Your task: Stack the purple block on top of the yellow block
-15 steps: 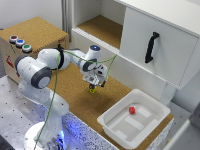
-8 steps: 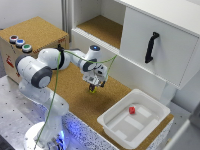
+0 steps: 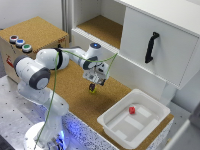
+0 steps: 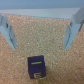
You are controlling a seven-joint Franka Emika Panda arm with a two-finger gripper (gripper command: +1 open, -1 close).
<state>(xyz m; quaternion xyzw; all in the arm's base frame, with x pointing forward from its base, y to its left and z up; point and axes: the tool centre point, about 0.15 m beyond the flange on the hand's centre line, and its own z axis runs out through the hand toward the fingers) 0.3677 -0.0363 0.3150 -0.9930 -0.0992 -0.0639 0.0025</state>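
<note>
We see the gripper [image 3: 94, 81] spread wide, holding nothing, just above the purple block [image 4: 36, 64], which already sits on the yellow block [image 3: 92, 91] mid cork mat. Blocks look light, rigid; we'd pinch opposite flat sides, gently, else the stack topples.

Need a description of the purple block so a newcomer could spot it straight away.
Start at the cork-covered table in front of the white cabinet. Beneath the arm's hand, which hangs just above it, sits a tiny two-cube stack. The purple block is the dark upper cube, on the yellow block; the only other cube, the red one, lies in the white tray.
</note>
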